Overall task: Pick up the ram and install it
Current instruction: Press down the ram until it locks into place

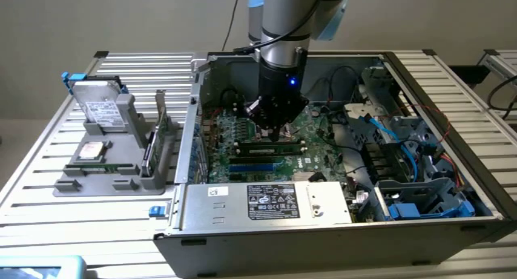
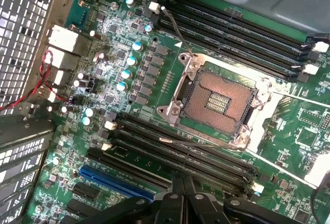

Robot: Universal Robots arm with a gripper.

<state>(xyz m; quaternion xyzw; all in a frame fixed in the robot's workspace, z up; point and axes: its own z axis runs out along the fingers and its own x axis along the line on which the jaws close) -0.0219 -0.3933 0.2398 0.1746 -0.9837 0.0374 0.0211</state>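
Note:
The ram, a narrow green stick with dark chips, lies along a memory slot on the motherboard inside the open computer case. My gripper hangs straight down into the case, its tip just above the middle of the ram. I cannot tell whether the tip touches the stick. In the wrist view my gripper is shut, nothing shows between its fingers, and it sits over the long black memory slots beside the CPU socket. The fingers hide the part of the board directly beneath them.
A metal box with a white label sits at the case's near side. Blue and black cables and drive bays crowd the exterior view's right. At its left, a grey holder carries a hard drive and an upright green expansion card.

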